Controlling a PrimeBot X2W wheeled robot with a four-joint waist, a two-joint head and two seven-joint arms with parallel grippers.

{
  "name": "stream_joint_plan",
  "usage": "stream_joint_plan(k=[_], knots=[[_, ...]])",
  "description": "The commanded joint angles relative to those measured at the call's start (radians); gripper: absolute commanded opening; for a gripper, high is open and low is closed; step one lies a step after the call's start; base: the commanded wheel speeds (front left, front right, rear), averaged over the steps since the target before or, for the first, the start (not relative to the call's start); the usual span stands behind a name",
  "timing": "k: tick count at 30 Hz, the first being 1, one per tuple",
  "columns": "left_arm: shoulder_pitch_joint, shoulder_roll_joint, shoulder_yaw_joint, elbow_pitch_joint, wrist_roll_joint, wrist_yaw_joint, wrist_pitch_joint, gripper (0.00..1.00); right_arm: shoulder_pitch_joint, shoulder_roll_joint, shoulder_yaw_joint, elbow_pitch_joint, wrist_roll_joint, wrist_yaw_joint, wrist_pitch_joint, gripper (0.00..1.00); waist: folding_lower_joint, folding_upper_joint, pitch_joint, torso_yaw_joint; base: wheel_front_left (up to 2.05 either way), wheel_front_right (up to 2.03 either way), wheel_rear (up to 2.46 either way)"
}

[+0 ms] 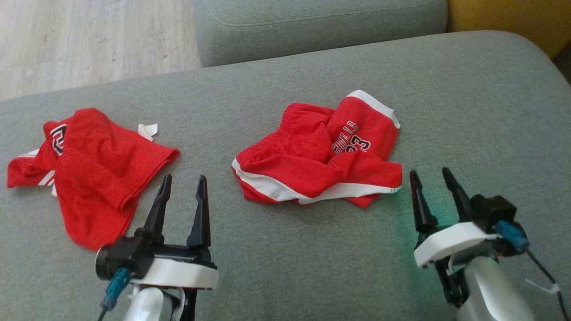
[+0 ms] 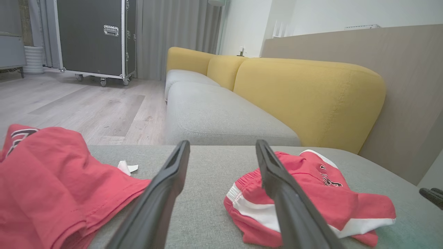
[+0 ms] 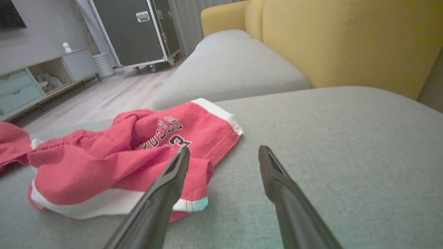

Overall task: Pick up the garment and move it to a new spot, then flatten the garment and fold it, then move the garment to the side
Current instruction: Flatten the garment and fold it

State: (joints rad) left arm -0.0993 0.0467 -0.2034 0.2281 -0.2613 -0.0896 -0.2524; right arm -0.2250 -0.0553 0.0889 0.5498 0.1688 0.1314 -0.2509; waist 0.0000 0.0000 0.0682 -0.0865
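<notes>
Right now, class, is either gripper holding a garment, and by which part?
Nothing is held. The left gripper and right gripper have jaws open and empty; the red shorts and red shirt lie loose on the sofa.

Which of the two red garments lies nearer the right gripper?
The white-trimmed red shorts with lettering, at centre; the other red garment lies beside the left gripper.

Folds hide part of the lettering on the red shorts. In my left wrist view the red jersey runs off the left and bottom edges, and the right end effector is clipped at the right edge. The white scrap beside the jersey is too small for me to identify.
</notes>
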Motion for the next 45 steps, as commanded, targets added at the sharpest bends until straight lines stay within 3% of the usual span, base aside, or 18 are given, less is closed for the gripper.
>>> stream_joint_plan(k=[1,18,19,20,24,33,38,40,45], knots=[[-0.039,0.004,0.023,-0.027,0.007,-0.005,-0.009,1.0,-0.026,0.005,0.032,-0.008,0.003,-0.001,-0.011,1.0,0.0,0.0,0.003,0.008,0.0,0.0,0.0],[-0.068,0.004,-0.002,-0.021,-0.002,0.006,-0.009,1.0,-0.164,0.005,0.143,0.272,0.063,-0.001,-0.011,0.99,0.0,0.0,0.052,0.083,0.0,0.0,0.0],[-0.067,0.004,-0.002,-0.02,-0.001,0.007,-0.009,1.0,-0.174,0.005,0.148,0.286,0.067,-0.001,-0.011,0.08,0.0,0.0,0.053,0.085,0.0,0.0,0.0],[-0.066,0.004,-0.001,-0.02,-0.001,0.008,-0.009,1.0,-0.184,0.005,0.149,0.294,0.072,-0.001,-0.011,0.0,0.0,0.0,0.053,0.086,0.0,0.0,0.0],[-0.063,0.004,0.014,-0.014,0.004,0.007,-0.009,1.0,-0.199,0.005,0.101,0.296,0.06,-0.001,-0.011,0.0,0.0,0.0,0.048,0.076,0.0,0.0,0.0],[-0.053,0.004,0.03,-0.018,0.005,0.008,-0.009,1.0,-0.168,-0.001,-0.193,0.267,-0.128,-0.001,-0.011,0.0,0.0,0.0,0.016,0.024,0.0,0.0,0.0],[-0.055,0.004,0.026,-0.023,0.001,0.012,-0.009,1.0,-0.165,0.001,-0.27,0.27,-0.198,-0.001,0.011,0.0,0.0,0.0,0.01,0.011,0.0,0.0,0.0],[-0.055,0.004,0.024,-0.024,-0.002,0.014,-0.009,1.0,-0.165,0.002,-0.294,0.267,-0.227,-0.001,0.015,1.0,0.0,0.0,0.01,0.008,0.0,0.0,0.0],[-0.056,0.004,0.016,-0.024,-0.004,0.012,-0.009,1.0,-0.166,0.004,-0.31,0.218,-0.262,-0.001,0.0,1.0,0.0,0.0,0.011,0.001,0.0,0.0,0.0]])
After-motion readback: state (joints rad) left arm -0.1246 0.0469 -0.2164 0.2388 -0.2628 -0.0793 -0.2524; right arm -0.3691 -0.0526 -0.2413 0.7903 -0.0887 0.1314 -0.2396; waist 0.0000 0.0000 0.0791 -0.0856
